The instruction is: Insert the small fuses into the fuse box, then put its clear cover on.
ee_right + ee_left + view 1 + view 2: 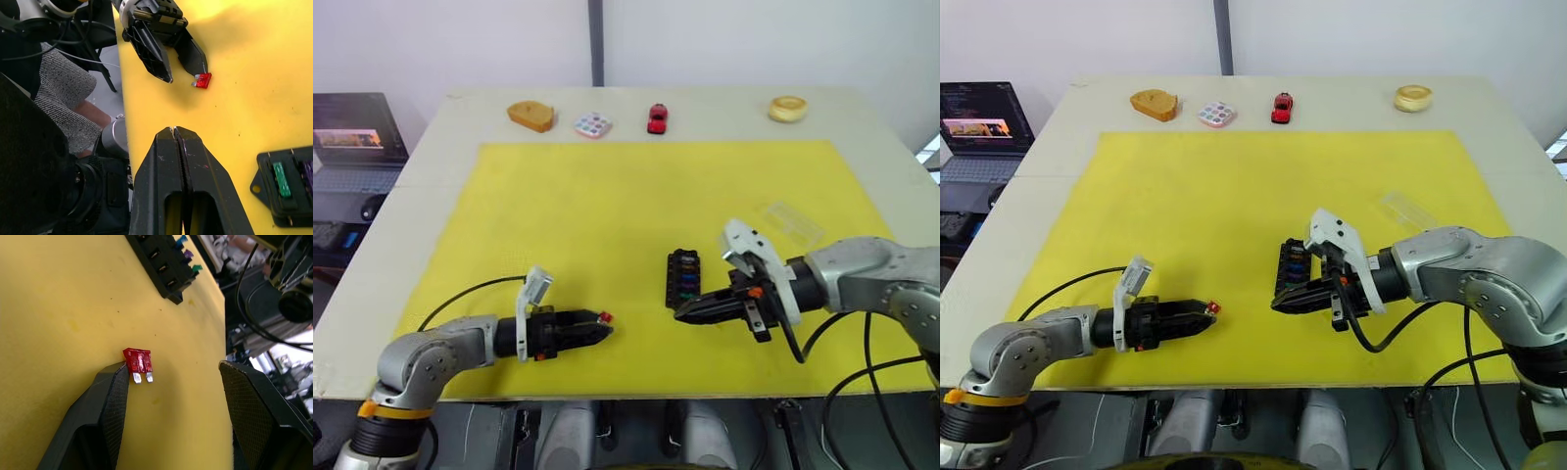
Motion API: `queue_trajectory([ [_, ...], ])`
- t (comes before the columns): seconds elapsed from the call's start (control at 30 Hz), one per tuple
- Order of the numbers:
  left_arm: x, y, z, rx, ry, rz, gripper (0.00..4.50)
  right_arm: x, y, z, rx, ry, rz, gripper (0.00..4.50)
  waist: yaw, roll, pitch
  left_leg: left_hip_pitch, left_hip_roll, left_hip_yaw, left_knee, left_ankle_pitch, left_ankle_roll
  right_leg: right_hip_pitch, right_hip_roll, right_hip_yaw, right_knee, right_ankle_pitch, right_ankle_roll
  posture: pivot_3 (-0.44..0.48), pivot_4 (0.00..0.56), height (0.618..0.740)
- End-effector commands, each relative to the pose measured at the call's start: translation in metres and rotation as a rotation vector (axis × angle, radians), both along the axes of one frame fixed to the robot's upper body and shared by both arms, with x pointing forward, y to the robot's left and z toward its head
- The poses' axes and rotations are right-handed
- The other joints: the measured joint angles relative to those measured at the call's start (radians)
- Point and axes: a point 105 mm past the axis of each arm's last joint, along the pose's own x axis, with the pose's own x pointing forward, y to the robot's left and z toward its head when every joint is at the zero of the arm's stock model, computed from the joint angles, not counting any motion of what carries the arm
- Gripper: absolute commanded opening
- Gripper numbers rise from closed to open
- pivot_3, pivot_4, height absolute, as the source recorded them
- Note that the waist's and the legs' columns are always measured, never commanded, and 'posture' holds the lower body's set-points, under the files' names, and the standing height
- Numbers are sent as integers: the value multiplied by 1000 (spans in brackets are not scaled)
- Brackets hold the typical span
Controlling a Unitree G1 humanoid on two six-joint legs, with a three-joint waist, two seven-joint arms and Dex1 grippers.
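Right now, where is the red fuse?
The red fuse lies on the yellow mat at the tip of the left end effector, touching one finger of its open pair, left of the fuse box.

Likely lab: yellow mat (636, 206) on table (431, 157), laptop (352, 142) alongside.

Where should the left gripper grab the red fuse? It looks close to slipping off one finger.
Judging by its pose, grip the red fuse by its flat plastic body, pinching both broad faces, leaving the two metal blades free. The open left gripper touches it with one finger.
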Motion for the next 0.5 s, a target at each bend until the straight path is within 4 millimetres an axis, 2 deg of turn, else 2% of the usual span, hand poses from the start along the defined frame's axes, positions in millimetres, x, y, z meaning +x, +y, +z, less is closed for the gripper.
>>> queue_trajectory([
  [0.03,-3,2,-34,104,123,40,2492,2,0,8,12,-53,-6,0,-1,0,0,1,0,0,0,0,0,1,0,0,0,0,0,0,150,740],
  [0.1,-5,3,-45,150,136,45,1583,5,-3,7,9,-56,-20,0,-2,0,0,4,0,0,0,-1,1,4,0,0,0,0,0,0,150,740],
  [0.2,-2,2,-47,143,156,71,45,7,-5,5,6,-60,-35,0,-2,2,-2,6,0,0,0,-3,5,5,0,0,0,0,0,0,150,740],
  [0.37,4,4,-38,93,140,116,16,9,-8,6,6,-64,-45,0,-1,6,-4,7,0,0,-1,-3,5,7,0,1,0,0,0,0,150,740],
  [0.47,9,10,-13,-17,92,142,16,12,-8,14,54,-45,-60,0,-5,6,-4,7,0,0,-1,-3,5,6,0,1,0,0,0,0,150,740],
  [0.5,12,13,6,-95,53,150,16,17,-8,21,111,-27,-84,0,-6,6,-4,7,0,0,-1,-3,5,6,0,1,0,0,0,0,150,740],
])
